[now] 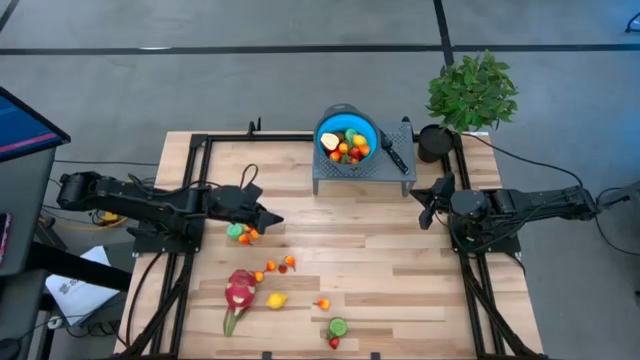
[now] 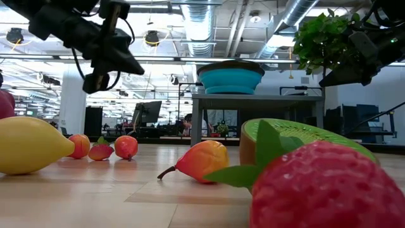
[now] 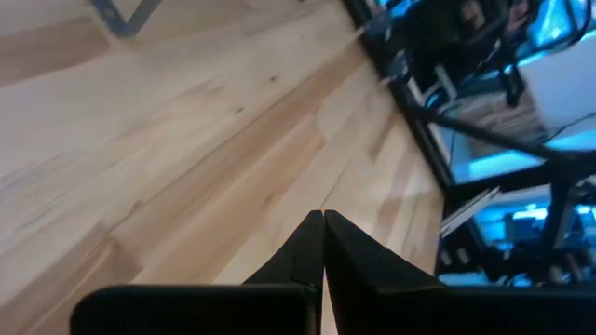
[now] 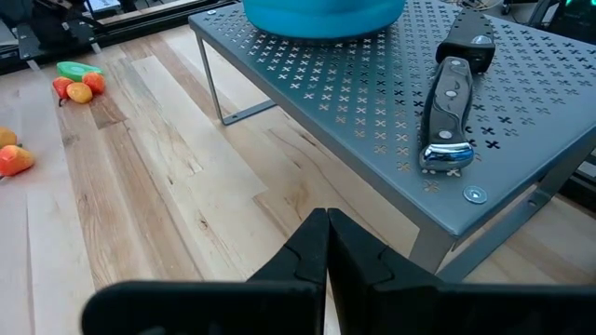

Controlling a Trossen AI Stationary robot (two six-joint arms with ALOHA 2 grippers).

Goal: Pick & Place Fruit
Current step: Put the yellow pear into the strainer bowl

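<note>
Fruit [image 1: 282,266] mostly loose on table [image 1: 400,290], some already in blue bowl [image 1: 347,133] on grey rack [image 1: 330,178], prob. the drop spot. Left gripper [image 1: 272,219] above pile, jaws together, empty. Right gripper [image 1: 428,208] parked nr rack, jaws together, empty.

table [image 1: 400,280]: pale wood | on it: scattered fruit [image 1: 240,291], grey rack [image 1: 330,180]
</note>
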